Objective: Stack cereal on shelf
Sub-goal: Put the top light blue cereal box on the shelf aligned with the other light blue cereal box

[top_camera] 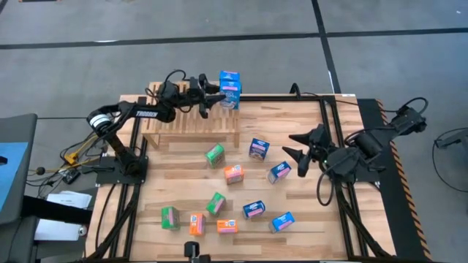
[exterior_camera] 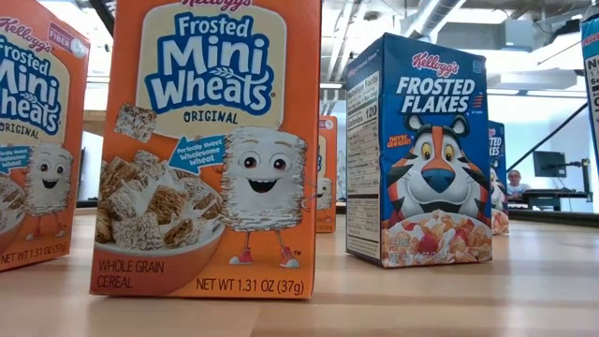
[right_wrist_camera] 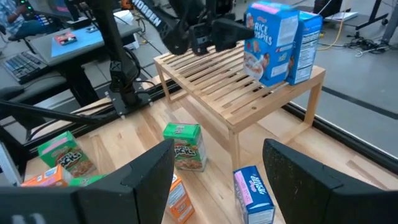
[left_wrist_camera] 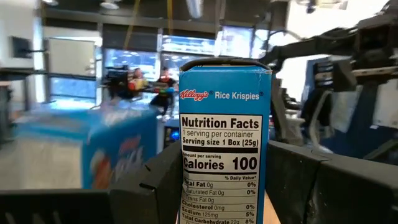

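A: Cereal boxes, mostly loose on the plank surface (top_camera: 292, 197): green (top_camera: 214, 154), orange (top_camera: 233, 174), blue (top_camera: 257, 149), more toward the near edge. Two blue ones are on the shelf (top_camera: 191, 120) already.

B: Where on it?

A: At its end, standing upright side by side. One reads Rice Krispies (right_wrist_camera: 272, 42); its neighbour (right_wrist_camera: 305, 45) stands just clear of it (far side from the left arm, per the right wrist view).

B: Left gripper?

A: Left gripper (top_camera: 212, 98) is over the slats, right at the Rice Krispies box. The left wrist view shows the nutrition panel filling the gap between the dark fingers (left_wrist_camera: 149, 186). Jaws sit either side of the box and press it.

B: And the right?

A: Right gripper (top_camera: 296, 146) hangs above the surface on its own side, near a blue box (top_camera: 280, 172), pointed toward the shelf. Jaws spread apart, nothing between them.

B: Low view?

A: Orange Mini-Wheats box (exterior_camera: 208, 150) close up, Frosted Flakes box (exterior_camera: 421, 152) beside it, both upright.
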Robot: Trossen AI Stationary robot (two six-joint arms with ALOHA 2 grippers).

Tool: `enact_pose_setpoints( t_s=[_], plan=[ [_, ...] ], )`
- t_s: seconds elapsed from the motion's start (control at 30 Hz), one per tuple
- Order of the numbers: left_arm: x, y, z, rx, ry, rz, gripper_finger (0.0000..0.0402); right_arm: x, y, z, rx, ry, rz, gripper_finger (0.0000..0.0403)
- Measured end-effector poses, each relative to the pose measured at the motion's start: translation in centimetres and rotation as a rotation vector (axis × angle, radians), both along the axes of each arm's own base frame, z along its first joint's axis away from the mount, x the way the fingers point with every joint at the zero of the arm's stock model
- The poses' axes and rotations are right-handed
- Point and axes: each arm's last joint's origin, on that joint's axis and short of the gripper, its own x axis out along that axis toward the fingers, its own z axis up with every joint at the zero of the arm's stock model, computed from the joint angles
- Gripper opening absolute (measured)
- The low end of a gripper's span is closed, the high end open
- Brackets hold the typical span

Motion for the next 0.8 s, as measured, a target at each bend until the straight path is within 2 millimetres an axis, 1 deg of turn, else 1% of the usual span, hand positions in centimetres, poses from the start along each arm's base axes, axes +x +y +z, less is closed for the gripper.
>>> enact_pose_setpoints(
  t_s=[0.1, 0.2, 0.27, 0.47, 0.57, 0.7, 0.8],
  plan=[
    [-0.7, -0.5, -0.8, 0.007, -0.032, 0.044, 0.0173, 0.0, -0.1, 0.0, 0.002, 0.000, -0.005, 0.0270],
    [-1.3, -0.7, -0.6, 0.043, -0.085, 0.074, 0.0173, 0.1, -0.2, 0.0, 0.006, 0.001, -0.006, 0.0270],
    [-1.4, -0.6, -0.6, 0.034, -0.089, 0.073, 0.0173, 0.2, -0.4, 0.0, 0.011, 0.002, -0.010, 0.0270],
    [-0.5, 0.1, -0.3, 0.028, -0.010, 0.040, 0.0173, 0.3, -0.7, 0.0, 0.018, 0.002, -0.025, 0.0270],
    [-0.3, 0.1, -0.5, 0.033, 0.014, 0.056, 0.0173, 0.3, -0.7, 0.0, 0.018, 0.003, -0.024, 0.0270],
    [-0.2, 0.2, -0.7, 0.021, 0.012, 0.086, 0.0173, 0.3, -0.7, -0.1, 0.014, 0.009, -0.024, 0.0270],
    [0.0, 0.4, -1.1, 0.017, -0.053, 0.082, 0.0173, 0.3, -0.8, -0.1, 0.010, 0.017, -0.024, 0.0270]
  ],
)
